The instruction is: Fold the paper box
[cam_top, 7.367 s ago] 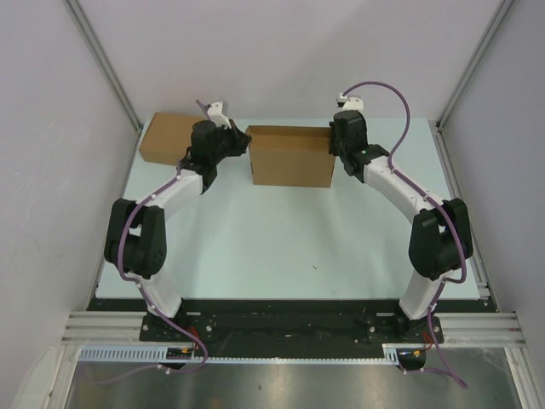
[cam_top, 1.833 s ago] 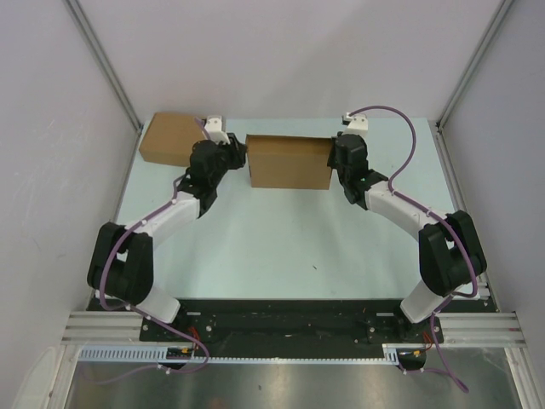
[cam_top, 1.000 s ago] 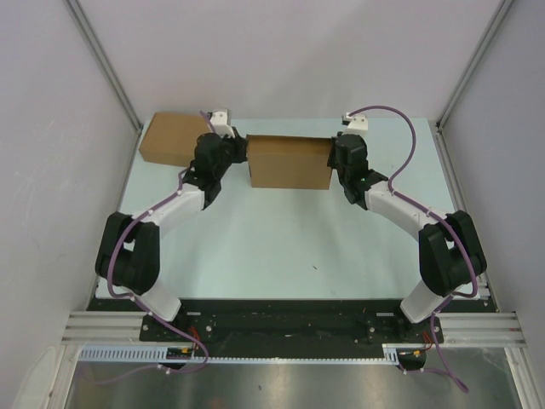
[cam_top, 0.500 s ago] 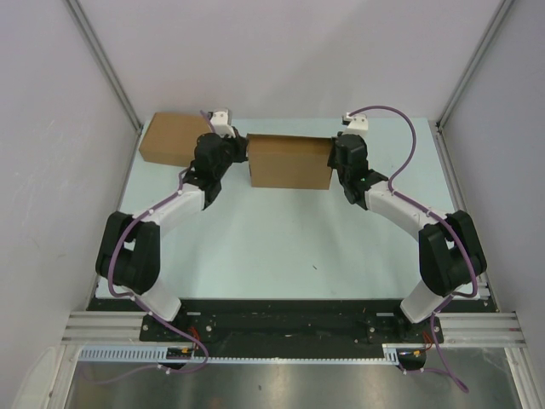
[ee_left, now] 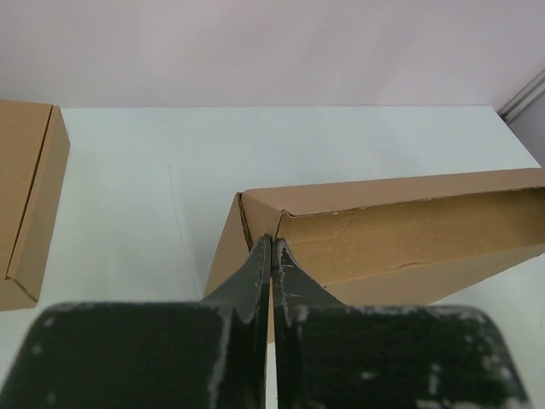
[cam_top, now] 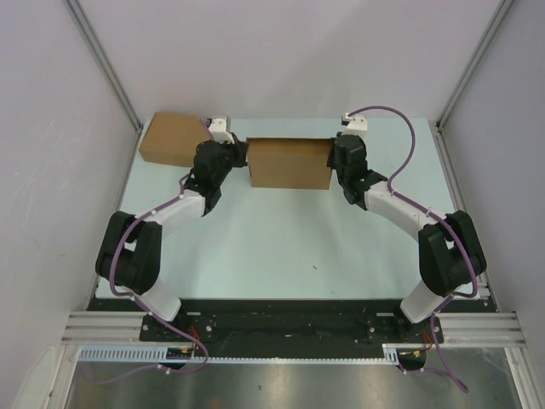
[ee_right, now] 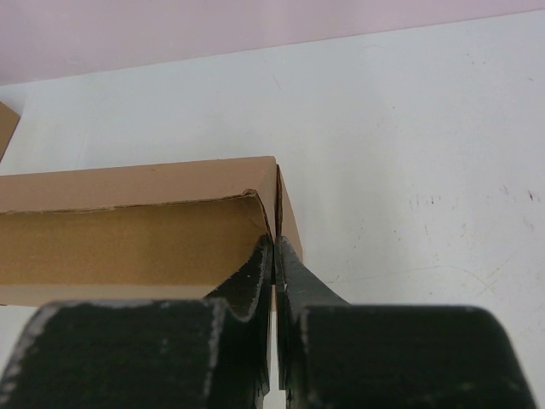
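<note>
left gripper (ee_left: 271,249): pressed together, pinching left end wall of brown cardboard paper box (cam_top: 289,166) | right gripper (ee_right: 275,249): pinching its right end wall | box: upright, mid far edge of pale worktop (cam_top: 281,247)

The paper box (cam_top: 289,164) is set far-centre on the table (cam_top: 281,247), flanked by the left gripper (ee_left: 272,247) and right gripper (ee_right: 275,243), with a second box (cam_top: 170,139) placed far left.

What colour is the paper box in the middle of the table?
The paper box is plain brown cardboard with no print. It shows best in the left wrist view.
</note>
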You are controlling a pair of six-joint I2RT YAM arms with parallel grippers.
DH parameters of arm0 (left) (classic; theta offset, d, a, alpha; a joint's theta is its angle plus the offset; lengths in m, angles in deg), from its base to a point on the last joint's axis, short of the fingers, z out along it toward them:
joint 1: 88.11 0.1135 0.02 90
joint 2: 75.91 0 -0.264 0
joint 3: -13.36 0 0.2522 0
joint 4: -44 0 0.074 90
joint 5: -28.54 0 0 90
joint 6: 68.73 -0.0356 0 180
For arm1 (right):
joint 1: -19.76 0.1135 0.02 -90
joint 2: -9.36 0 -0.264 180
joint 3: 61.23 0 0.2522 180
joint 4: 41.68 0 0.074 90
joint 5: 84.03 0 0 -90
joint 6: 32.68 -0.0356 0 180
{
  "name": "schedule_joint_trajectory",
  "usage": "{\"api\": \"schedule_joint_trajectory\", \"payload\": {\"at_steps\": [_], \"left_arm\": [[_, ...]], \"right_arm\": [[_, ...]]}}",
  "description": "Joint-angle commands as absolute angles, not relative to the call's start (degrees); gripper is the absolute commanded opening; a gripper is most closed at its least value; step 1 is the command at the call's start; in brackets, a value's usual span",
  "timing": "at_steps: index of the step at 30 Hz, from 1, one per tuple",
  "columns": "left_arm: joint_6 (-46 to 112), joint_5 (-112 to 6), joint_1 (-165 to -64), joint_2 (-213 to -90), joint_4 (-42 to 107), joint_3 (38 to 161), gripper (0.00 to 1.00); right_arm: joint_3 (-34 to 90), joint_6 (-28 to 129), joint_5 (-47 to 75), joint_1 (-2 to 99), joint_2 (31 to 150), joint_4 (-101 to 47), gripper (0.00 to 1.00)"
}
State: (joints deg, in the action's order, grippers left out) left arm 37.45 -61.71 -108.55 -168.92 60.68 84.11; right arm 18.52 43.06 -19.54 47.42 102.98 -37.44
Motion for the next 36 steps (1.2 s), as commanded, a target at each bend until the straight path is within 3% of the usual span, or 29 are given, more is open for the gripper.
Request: {"api": "schedule_joint_trajectory", "payload": {"at_steps": [1, 20, 24, 27, 36], "left_arm": [[38.9, -59.8, -109.0, -169.4, 61.1, 81.8, 0.0], [39.3, -61.3, -109.0, -171.1, 60.8, 79.1, 0.0], [38.9, -61.3, -109.0, -170.8, 60.5, 79.3, 0.0], [38.7, -62.9, -109.0, -170.7, 60.1, 79.6, 0.0], [38.6, -63.1, -109.0, -170.5, 59.4, 80.1, 0.0]], "right_arm": [[16.5, 43.7, -19.7, 48.2, 103.5, -31.3, 0.0], [16.4, 43.3, -20.1, 48.2, 103.1, -28.4, 0.0], [16.2, 43.4, -20.2, 48.2, 101.6, -28.2, 0.33], [16.1, 43.7, -20.6, 48.2, 100.2, -28.2, 0.41], [15.7, 44.3, -20.4, 49.0, 95.3, -25.7, 0.52]]}}
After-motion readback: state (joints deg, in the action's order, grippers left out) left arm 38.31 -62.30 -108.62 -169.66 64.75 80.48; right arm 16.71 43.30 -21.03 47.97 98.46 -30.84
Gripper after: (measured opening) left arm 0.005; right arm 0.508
